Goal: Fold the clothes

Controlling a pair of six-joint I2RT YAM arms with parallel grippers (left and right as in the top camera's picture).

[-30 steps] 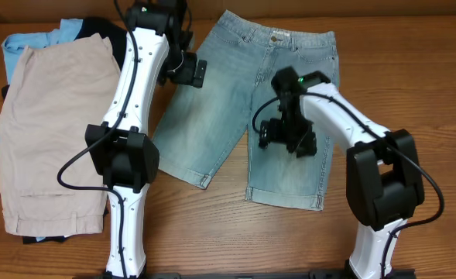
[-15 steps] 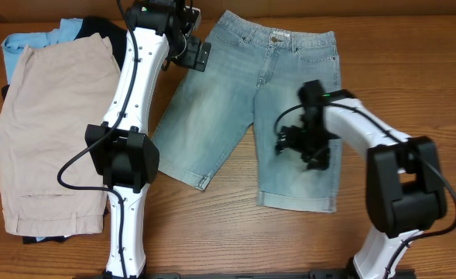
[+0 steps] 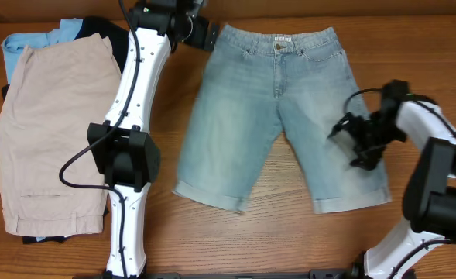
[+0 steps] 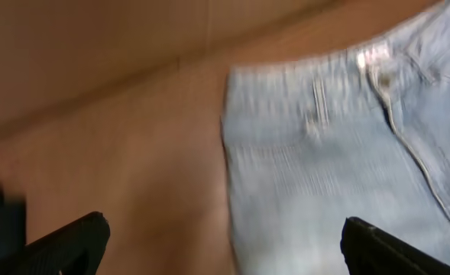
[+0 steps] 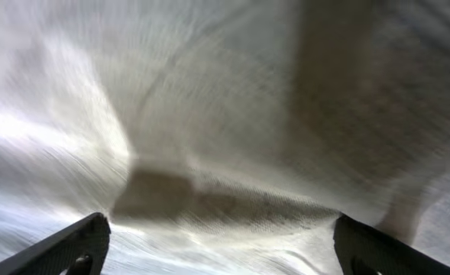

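The clothes, faded light-blue denim shorts (image 3: 278,116), lie spread flat on the wooden table with the button fly up and the waistband toward the far edge. My left gripper (image 3: 204,35) hovers open just off the waistband's left corner. In the left wrist view the clothes (image 4: 324,153) fill the right half and my left gripper (image 4: 225,252) straddles their edge with nothing held. My right gripper (image 3: 359,143) stands open over the right leg near its outer edge. The right wrist view shows only blurred denim (image 5: 225,114) close under my right gripper (image 5: 225,252).
A pile with large beige shorts (image 3: 49,116) on top lies at the left, over a sky-blue garment (image 3: 18,43) and a black one (image 3: 108,29). The left arm (image 3: 131,116) runs between this pile and the denim shorts.
The denim shorts shifted right and spread out flat. My right gripper swung right along the right leg. My left gripper rose toward the waistband's left corner.
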